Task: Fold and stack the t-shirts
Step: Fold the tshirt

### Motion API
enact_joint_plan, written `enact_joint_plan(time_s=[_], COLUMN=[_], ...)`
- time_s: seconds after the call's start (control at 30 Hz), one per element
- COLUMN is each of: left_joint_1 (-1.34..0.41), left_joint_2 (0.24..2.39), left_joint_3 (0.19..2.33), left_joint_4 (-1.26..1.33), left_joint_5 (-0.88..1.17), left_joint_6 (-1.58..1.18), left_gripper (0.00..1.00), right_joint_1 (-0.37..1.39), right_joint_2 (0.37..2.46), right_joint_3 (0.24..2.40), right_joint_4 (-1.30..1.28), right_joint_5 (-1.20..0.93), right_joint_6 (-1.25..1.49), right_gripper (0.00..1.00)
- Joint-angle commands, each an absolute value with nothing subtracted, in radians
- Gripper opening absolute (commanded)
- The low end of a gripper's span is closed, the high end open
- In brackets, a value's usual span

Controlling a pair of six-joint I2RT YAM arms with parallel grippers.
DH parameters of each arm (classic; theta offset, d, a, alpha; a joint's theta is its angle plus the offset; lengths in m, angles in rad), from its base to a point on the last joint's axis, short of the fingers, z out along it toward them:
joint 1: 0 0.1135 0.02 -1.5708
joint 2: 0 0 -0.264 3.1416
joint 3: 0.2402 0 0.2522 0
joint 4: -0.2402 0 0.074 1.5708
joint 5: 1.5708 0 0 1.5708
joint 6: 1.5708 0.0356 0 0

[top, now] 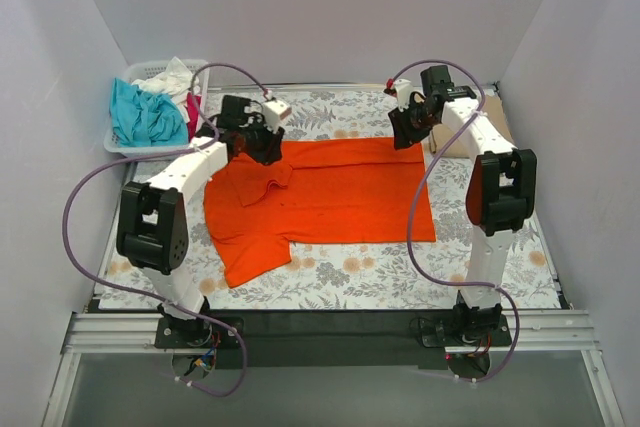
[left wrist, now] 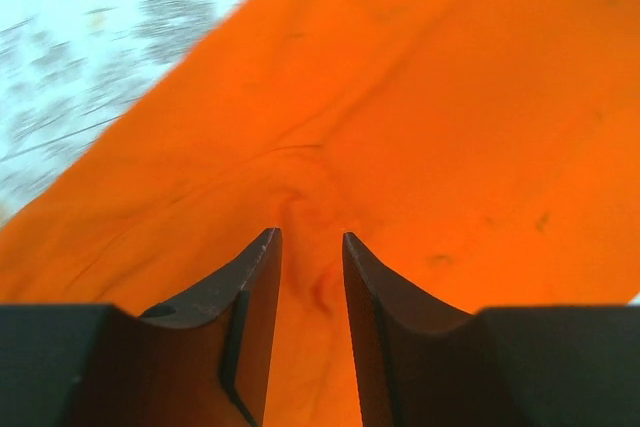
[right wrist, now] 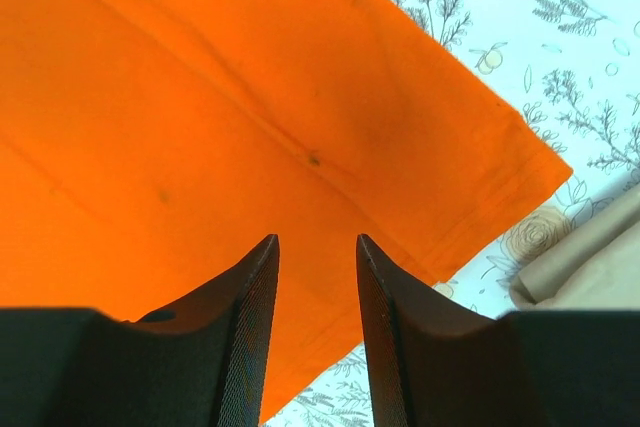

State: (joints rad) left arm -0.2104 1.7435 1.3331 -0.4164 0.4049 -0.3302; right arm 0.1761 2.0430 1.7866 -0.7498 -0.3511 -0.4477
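Note:
The bright orange t-shirt (top: pixel 320 197) lies spread on the floral table cover, with its left side folded over. My left gripper (top: pixel 255 142) is at the shirt's far left corner. In the left wrist view its jaws are part open above a raised pucker of orange cloth (left wrist: pixel 310 247), and creases run into the gap. My right gripper (top: pixel 408 127) hovers over the shirt's far right corner (right wrist: pixel 480 187). Its jaws are a little apart and hold nothing. A tan t-shirt (top: pixel 455 142) lies beyond the right arm and also shows in the right wrist view (right wrist: pixel 590 267).
A white slatted basket (top: pixel 135 72) stands at the far left and holds teal (top: pixel 145 117), white (top: pixel 170 79) and pink-red (top: pixel 192 107) shirts. Grey walls close in the table on three sides. Purple cables loop from both arms.

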Motion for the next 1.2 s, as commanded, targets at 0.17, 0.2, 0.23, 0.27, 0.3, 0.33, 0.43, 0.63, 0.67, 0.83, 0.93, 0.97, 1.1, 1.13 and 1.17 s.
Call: enact_joint_plan(time_s=[0.17, 0.2, 0.23, 0.27, 0.3, 0.33, 0.43, 0.63, 0.67, 0.83, 0.93, 0.97, 1.1, 1.13, 1.17], left_joint_1=[-0.354, -0.374, -0.379, -0.382, -0.387, -0.388, -0.388, -0.388, -0.39, -0.39, -0.388, -0.388, -0.39, -0.39, -0.39], left_joint_2=[1.825, 1.839, 1.851, 1.873, 1.887, 1.894, 1.922, 1.944, 1.947, 1.944, 1.925, 1.922, 1.916, 1.919, 1.928], left_joint_3=[1.305, 1.308, 1.31, 1.31, 1.313, 1.315, 1.324, 1.338, 1.341, 1.364, 1.373, 1.381, 1.385, 1.387, 1.393], left_joint_4=[-0.477, -0.48, -0.483, -0.488, -0.488, -0.488, -0.492, -0.491, -0.491, -0.502, -0.512, -0.514, -0.529, -0.532, -0.538], left_joint_5=[0.319, 0.287, 0.279, 0.272, 0.255, 0.246, 0.215, 0.207, 0.209, 0.225, 0.251, 0.261, 0.314, 0.336, 0.347], left_joint_6=[-0.219, -0.227, -0.229, -0.23, -0.241, -0.245, -0.255, -0.262, -0.264, -0.276, -0.285, -0.291, -0.307, -0.314, -0.321], left_gripper=[0.29, 0.29, 0.29, 0.31, 0.31, 0.31, 0.32, 0.32, 0.31, 0.15, 0.06, 0.04, 0.01, 0.02, 0.03], right_joint_1=[0.14, 0.134, 0.13, 0.126, 0.117, 0.115, 0.104, 0.101, 0.1, 0.1, 0.098, 0.1, 0.1, 0.1, 0.098], right_joint_2=[1.988, 1.979, 1.979, 1.977, 1.973, 1.971, 1.97, 1.977, 1.98, 1.979, 1.976, 1.976, 1.977, 1.977, 1.976], right_joint_3=[1.726, 1.715, 1.71, 1.707, 1.7, 1.697, 1.693, 1.701, 1.701, 1.7, 1.698, 1.698, 1.695, 1.695, 1.694], right_joint_4=[-0.785, -0.788, -0.788, -0.79, -0.79, -0.793, -0.795, -0.796, -0.795, -0.798, -0.801, -0.801, -0.802, -0.804, -0.804], right_joint_5=[-0.364, -0.362, -0.359, -0.354, -0.354, -0.354, -0.357, -0.367, -0.37, -0.368, -0.365, -0.367, -0.371, -0.371, -0.373], right_joint_6=[-0.456, -0.459, -0.463, -0.465, -0.466, -0.471, -0.474, -0.472, -0.472, -0.474, -0.479, -0.479, -0.479, -0.48, -0.482], right_gripper=[0.36, 0.36, 0.36, 0.36, 0.36, 0.36, 0.36, 0.36, 0.35, 0.34, 0.35, 0.34, 0.34, 0.34, 0.34])
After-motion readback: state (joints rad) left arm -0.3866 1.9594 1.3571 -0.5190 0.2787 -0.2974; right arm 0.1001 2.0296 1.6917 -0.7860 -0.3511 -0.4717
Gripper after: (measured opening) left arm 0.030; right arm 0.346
